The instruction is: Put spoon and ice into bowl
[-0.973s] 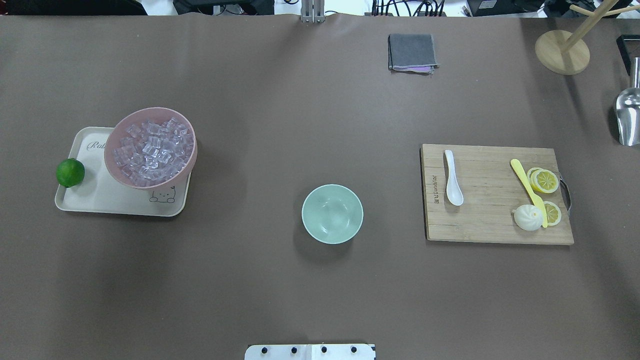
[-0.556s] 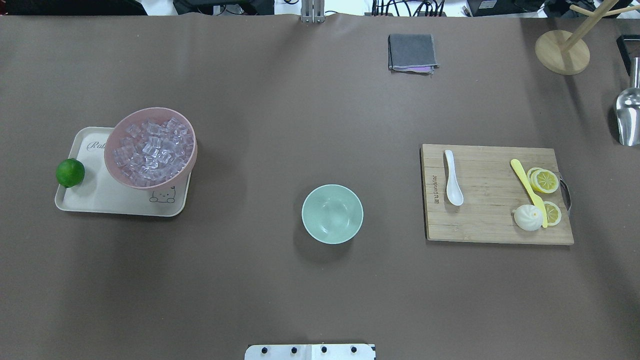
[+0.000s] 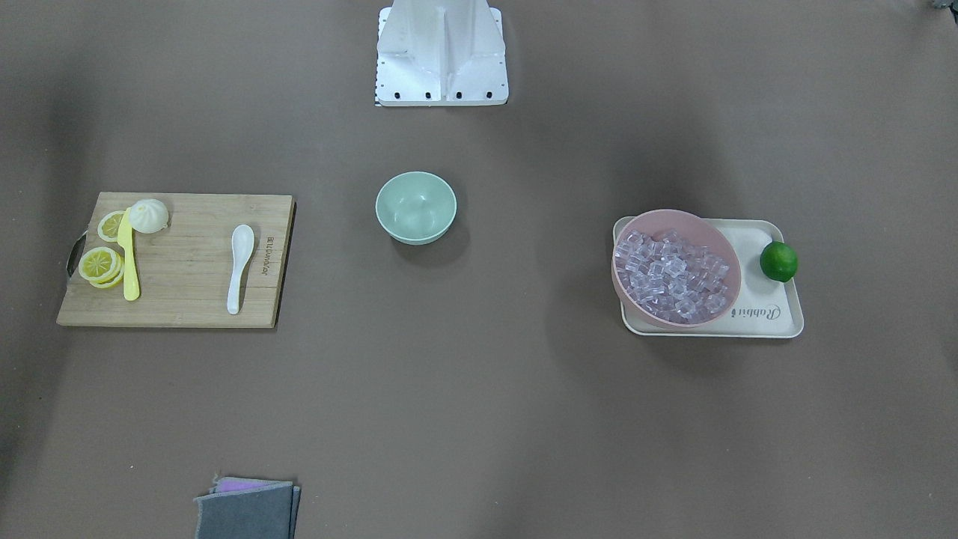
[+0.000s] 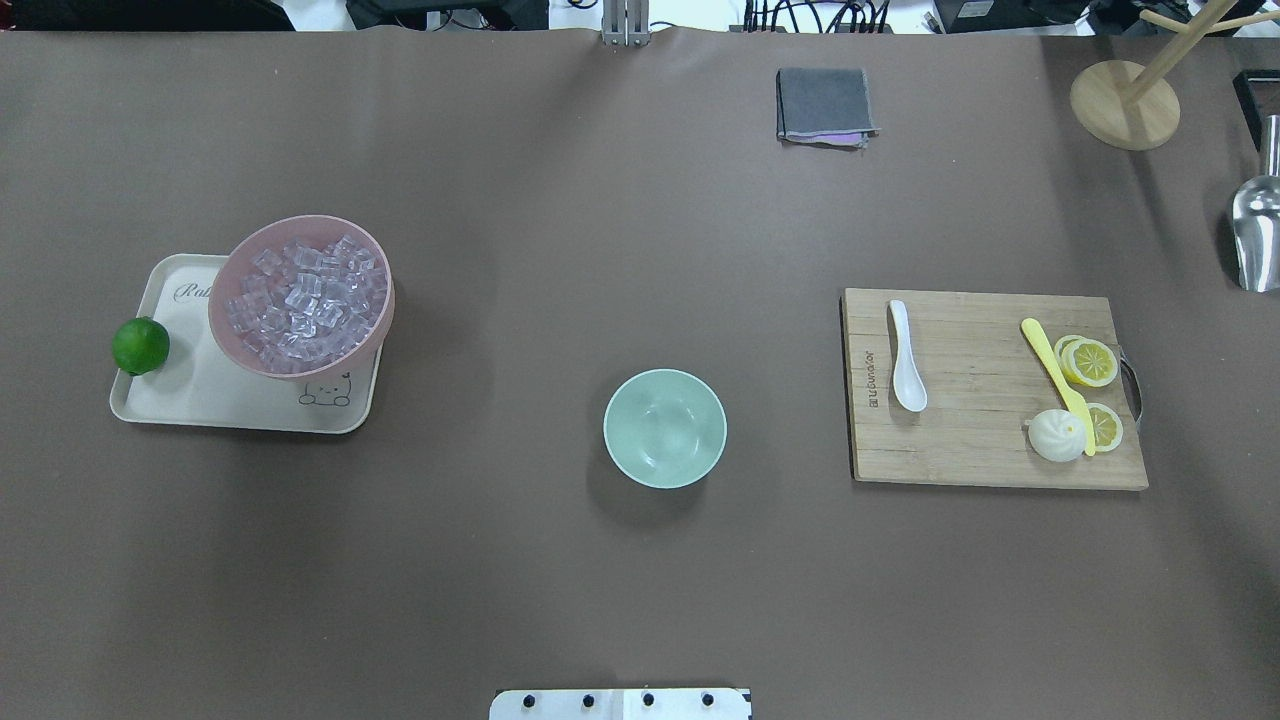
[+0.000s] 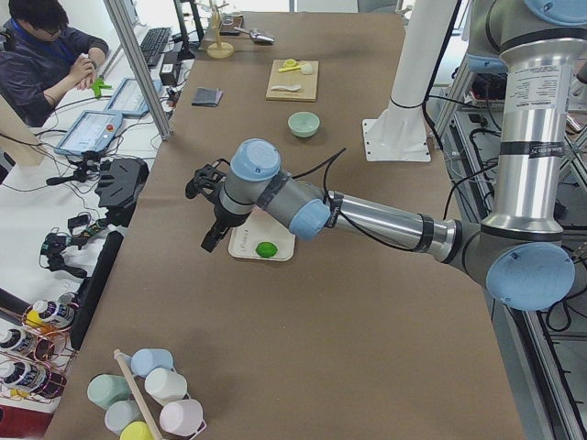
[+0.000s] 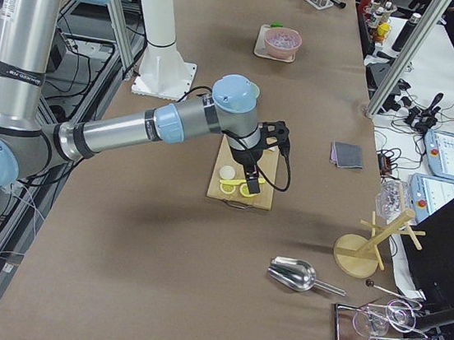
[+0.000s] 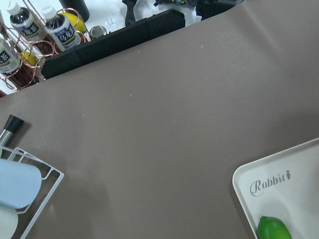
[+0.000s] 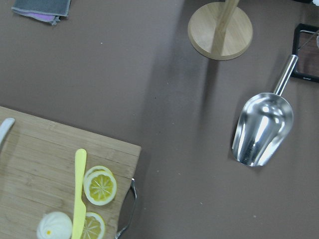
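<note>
Brown covering spreads over the whole table (image 4: 560, 250), and the robot's white base plate (image 4: 620, 703) sits at its near edge. Just beyond the plate, near the middle, stands the mint-green bowl (image 4: 665, 428), upright and with nothing in it.

Farther out on the robot's right lies a wooden cutting board (image 4: 980, 440). The white spoon (image 4: 906, 357) rests flat on its inner end, scoop toward the robot, well apart from the bowl. On the board's outer end a yellow knife (image 4: 1055, 375) lies beside lemon slices (image 4: 1089, 361), with a white bun (image 4: 1056, 435) touching its near end.

On the robot's left a cream tray (image 4: 200, 400) carries a pink bowl (image 4: 388, 305) heaped with ice (image 4: 305, 305), and a lime (image 4: 141, 345) sits at the tray's outer edge.

The left gripper (image 5: 213, 234) hangs above the table near the tray's lime end, and the right gripper (image 6: 252, 183) hangs out beyond the board's lemon end. Whether either is parted or closed cannot be told from these side views.

At the far edge lie a folded grey cloth (image 4: 824, 103), a wooden stand (image 4: 1124, 104) and a metal scoop (image 4: 1256, 235).
</note>
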You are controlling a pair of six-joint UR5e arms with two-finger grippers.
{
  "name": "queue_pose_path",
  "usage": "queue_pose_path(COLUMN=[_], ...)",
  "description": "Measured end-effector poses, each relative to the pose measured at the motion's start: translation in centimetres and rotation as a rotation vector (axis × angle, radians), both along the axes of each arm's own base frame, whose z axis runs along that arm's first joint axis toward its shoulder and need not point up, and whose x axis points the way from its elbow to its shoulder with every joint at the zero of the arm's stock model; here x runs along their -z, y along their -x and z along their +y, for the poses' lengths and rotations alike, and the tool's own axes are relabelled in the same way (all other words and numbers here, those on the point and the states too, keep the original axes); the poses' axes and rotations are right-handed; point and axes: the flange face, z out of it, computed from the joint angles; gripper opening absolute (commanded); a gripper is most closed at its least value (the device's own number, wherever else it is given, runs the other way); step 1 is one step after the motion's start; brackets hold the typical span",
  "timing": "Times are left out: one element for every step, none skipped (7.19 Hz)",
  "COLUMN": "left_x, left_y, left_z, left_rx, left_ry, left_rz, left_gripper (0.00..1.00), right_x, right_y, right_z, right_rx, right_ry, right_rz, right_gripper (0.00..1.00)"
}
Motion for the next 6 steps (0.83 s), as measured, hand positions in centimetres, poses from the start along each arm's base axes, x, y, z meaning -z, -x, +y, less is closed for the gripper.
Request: queue_pose_path(left_x=[1.8, 3.7, 5.3, 6.6, 7.7, 8.5], left_y=[-3.9, -7.4, -10.2, -12.9, -16.1, -19.5], left_z=[-1.0, -1.7, -1.9, -1.6, -1.2, -0.7], left_rx=[-0.024, -0.036, -0.039, -0.032, -0.026, -0.023], left_ry=[0.021, 0.053, 0.085, 0.122, 0.152, 0.17], left_rz=[0.038, 0.079, 0.118, 0.166, 0.204, 0.217], left_gripper=[0.99, 0.99, 0.99, 0.99, 0.99, 0.99], right_x=[1.6, 3.4, 5.5, 7.4, 8.9, 10.0], right_y=[2.9, 6.2, 10.0, 13.8, 17.1, 20.0], right_z=[-1.4, -2.6, -3.8, -4.4, -4.4, -4.2], right_rx=[-0.005, -0.019, -0.046, -0.076, -0.103, -0.128], right_ry=[0.029, 0.058, 0.083, 0.105, 0.122, 0.132], right_rz=[-0.015, -0.02, -0.017, -0.017, -0.016, -0.014], right_gripper=[1.0, 1.0, 1.0, 1.0, 1.0, 1.0])
